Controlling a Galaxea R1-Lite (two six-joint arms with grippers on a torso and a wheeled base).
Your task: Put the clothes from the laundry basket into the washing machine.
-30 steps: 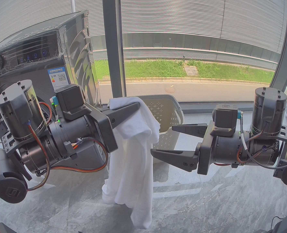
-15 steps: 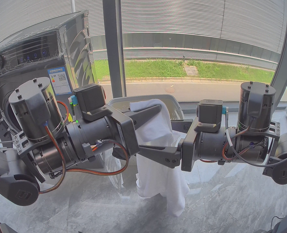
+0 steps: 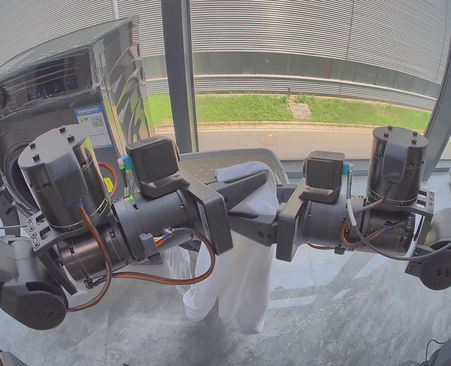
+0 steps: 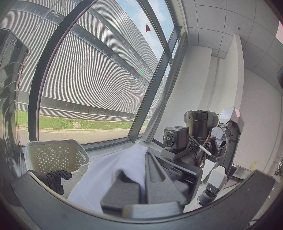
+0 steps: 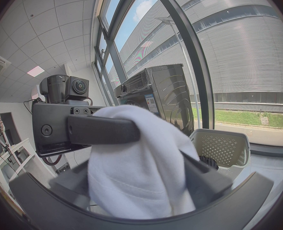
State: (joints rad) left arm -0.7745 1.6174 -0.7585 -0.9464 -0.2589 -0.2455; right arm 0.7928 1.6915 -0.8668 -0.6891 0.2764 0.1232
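**White garment held up between both grippers, to be loaded into the drum**

The soft white cotton garment point(image 3: 240, 275) is pinched between the pressed-together fingers of the left gripper point(image 4: 139, 176). It hangs in long limp folds above the grey marbled floor point(image 3: 337, 321), in front of the pale perforated plastic laundry basket point(image 3: 220, 161) at the floor's window edge, beside the silver front-loading washing machine point(image 3: 57, 92). The right gripper point(image 5: 138, 170) is spread, straddling the bunched top. A firm hold there is advised before any release, and the trailing hem should be kept off the door rim.
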